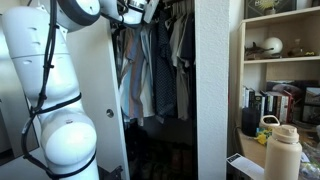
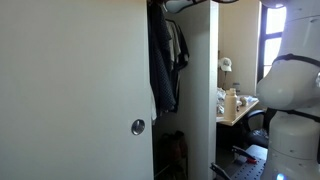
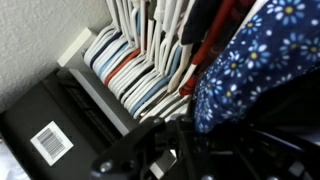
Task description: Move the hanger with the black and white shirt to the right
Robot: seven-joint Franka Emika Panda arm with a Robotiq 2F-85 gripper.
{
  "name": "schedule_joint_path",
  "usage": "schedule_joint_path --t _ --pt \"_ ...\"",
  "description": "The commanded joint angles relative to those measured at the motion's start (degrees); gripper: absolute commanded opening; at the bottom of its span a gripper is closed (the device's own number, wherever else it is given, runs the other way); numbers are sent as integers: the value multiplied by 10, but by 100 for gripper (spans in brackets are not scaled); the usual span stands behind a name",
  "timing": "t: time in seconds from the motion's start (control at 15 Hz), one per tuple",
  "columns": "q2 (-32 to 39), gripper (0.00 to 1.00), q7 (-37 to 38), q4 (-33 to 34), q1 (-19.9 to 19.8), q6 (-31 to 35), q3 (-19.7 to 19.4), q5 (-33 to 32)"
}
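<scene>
The gripper shows only as a dark, blurred mass along the 6 o'clock edge of the wrist view. Its fingers are closed together. Whether a hanger or any cloth is pinched between them cannot be told.

Just past it, at 2 o'clock, hangs the shirt, dark navy cloth with a small white flower print. Its lower fold comes down to the gripper, but contact is not clear. At 11 o'clock from the gripper is a tight row of hangers, mostly white, with a few showing red or blue.

At 8 o'clock lies a black box with a white label. The label carries a barcode, and any digits on it are too small to read. Behind the box is a pale, rough wall.

In an exterior view the white arm rises at 9 o'clock and reaches to the 12 o'clock edge. There the gripper sits among the tops of the garments in the closet. At 3 o'clock stand shelves with books, and at 5 o'clock a cream bottle.

In an exterior view a pale door with a round knob fills the 9 o'clock half. Dark clothes hang beside it, and a cluttered table lies at 3 o'clock. No writing in either exterior view can be read.
</scene>
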Motion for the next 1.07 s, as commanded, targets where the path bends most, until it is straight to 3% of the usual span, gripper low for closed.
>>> schedule_joint_path --t 0.0,0.27,0.33,0.4,0.6,0.67,1.0 --pt "13 2 34 15 0 -6 9 -33" --pt "8 2 39 3 4 -11 14 -31" --pt "3 32 43 0 5 -16 15 -26" --pt "-3 32 46 -4 5 -20 16 -19" --pt "-30 55 51 -14 12 -39 18 8" --pt "-38 62 49 -13 90 -54 -48 7" --pt "-130 99 25 -44 169 -155 -87 43"
